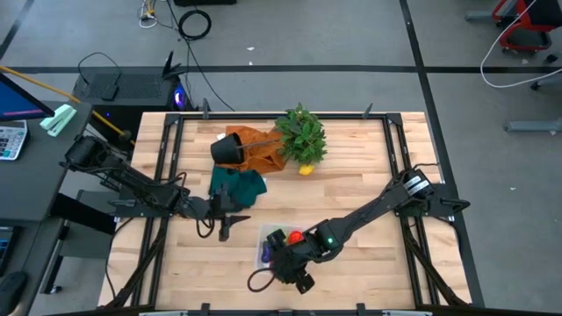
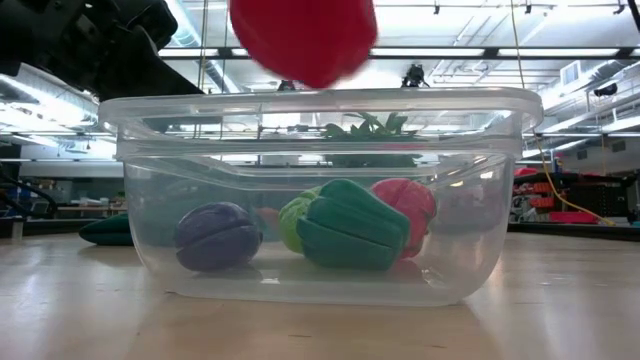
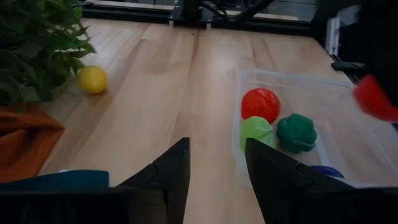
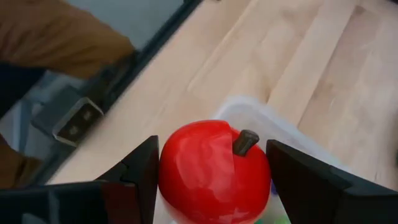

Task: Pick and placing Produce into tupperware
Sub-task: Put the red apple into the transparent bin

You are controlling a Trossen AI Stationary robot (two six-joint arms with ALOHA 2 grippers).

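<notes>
Two sets of jaws: right gripper (image 4: pixel 214 171) clamped on a red apple (image 4: pixel 211 171) above the tupperware (image 2: pixel 320 110), left gripper (image 3: pixel 216 165) parted, empty, beside it.

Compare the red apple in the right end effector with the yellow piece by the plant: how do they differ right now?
The red apple is held by the right end effector above the tupperware; the yellow piece lies on the table beside the leafy plant, untouched. The apple shows a dark stem; the yellow piece looks plain. Both are small, round produce pieces still outside the tub.
</notes>
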